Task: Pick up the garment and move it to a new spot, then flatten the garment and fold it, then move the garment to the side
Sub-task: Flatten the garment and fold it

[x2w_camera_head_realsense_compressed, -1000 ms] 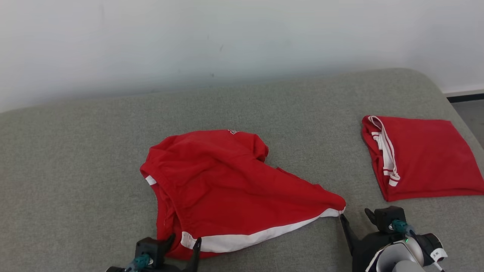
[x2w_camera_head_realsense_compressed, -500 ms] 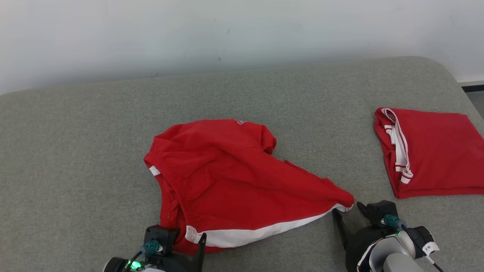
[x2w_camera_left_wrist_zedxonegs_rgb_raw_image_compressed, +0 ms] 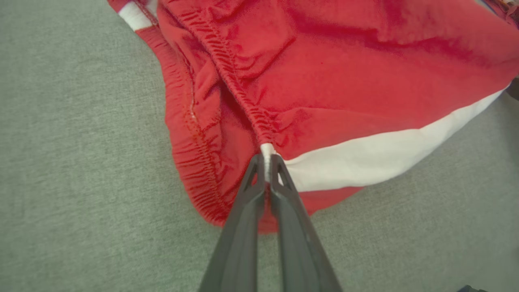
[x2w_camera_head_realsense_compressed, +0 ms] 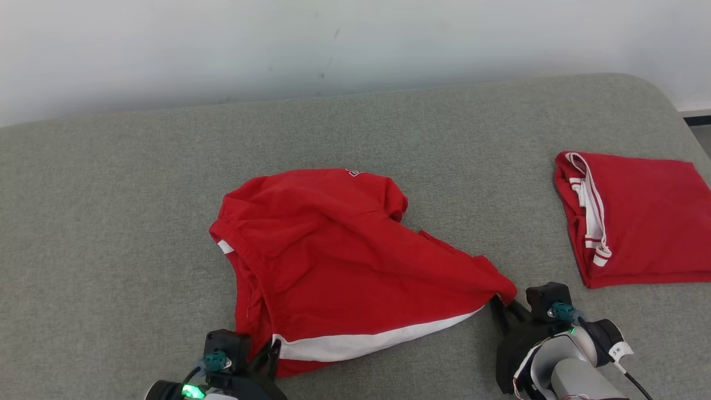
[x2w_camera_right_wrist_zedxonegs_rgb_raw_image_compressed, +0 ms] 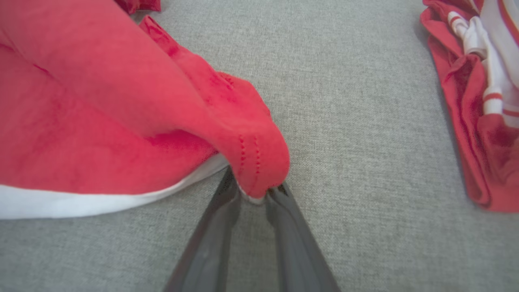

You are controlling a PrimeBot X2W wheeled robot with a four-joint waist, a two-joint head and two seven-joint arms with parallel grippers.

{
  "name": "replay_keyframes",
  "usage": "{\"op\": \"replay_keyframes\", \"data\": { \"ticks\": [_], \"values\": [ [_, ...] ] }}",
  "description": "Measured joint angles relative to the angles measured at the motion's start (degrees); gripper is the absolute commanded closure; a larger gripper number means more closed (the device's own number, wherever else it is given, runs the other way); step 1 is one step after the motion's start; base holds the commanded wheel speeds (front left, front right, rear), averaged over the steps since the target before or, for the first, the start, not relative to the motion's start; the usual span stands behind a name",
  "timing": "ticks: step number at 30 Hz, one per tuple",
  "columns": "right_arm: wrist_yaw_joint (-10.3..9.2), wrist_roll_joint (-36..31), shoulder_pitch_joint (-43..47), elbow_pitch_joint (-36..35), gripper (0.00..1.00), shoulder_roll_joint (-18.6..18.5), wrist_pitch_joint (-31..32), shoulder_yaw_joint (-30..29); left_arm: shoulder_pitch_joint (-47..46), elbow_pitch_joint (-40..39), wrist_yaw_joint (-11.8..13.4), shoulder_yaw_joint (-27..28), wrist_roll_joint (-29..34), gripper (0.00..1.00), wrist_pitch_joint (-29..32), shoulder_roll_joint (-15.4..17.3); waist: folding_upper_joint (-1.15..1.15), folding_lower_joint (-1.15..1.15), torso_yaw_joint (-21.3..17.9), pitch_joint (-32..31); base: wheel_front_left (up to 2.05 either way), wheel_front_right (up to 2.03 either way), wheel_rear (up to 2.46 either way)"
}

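A crumpled red garment (x2w_camera_head_realsense_compressed: 344,261) with a white band along its near hem lies in the middle of the grey padded surface (x2w_camera_head_realsense_compressed: 111,222). My left gripper (x2w_camera_head_realsense_compressed: 272,350) is at the garment's near left corner. In the left wrist view my left gripper (x2w_camera_left_wrist_zedxonegs_rgb_raw_image_compressed: 267,160) is shut on the garment (x2w_camera_left_wrist_zedxonegs_rgb_raw_image_compressed: 344,81) where the white band meets the gathered waistband. My right gripper (x2w_camera_head_realsense_compressed: 502,305) is at the near right corner. In the right wrist view my right gripper (x2w_camera_right_wrist_zedxonegs_rgb_raw_image_compressed: 254,190) pinches the tip of the garment (x2w_camera_right_wrist_zedxonegs_rgb_raw_image_compressed: 101,121), with cloth between the fingers.
A second red garment (x2w_camera_head_realsense_compressed: 639,216) with white trim lies folded at the right, close to the surface's right edge, and also appears as the folded garment (x2w_camera_right_wrist_zedxonegs_rgb_raw_image_compressed: 478,121) in the right wrist view. A white wall (x2w_camera_head_realsense_compressed: 333,44) runs behind the surface's far edge.
Both grippers stood open at the garment's near corners and have closed on them. The right gripper moved in onto its corner. The head camera shifted, so the whole picture moved.
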Motion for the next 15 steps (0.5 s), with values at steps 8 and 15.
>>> {"op": "replay_keyframes", "data": {
  "ticks": [8,15],
  "values": [
    [0.00,4.8,-0.3,-0.5,1.00,-0.4,-1.9,1.3,-0.9,-1.4,-0.1,1.7,-5.5,1.00,-3.8,-1.5,0.00,0.00,0.2,-0.7,0.00,0.00,0.00],
    [0.00,13.3,0.4,-11.3,1.00,-3.1,1.8,6.3,-4.4,-8.4,-2.0,3.8,-14.0,1.00,-5.5,-2.5,0.00,0.00,0.2,-2.5,0.00,0.00,0.00]
  ]
}}
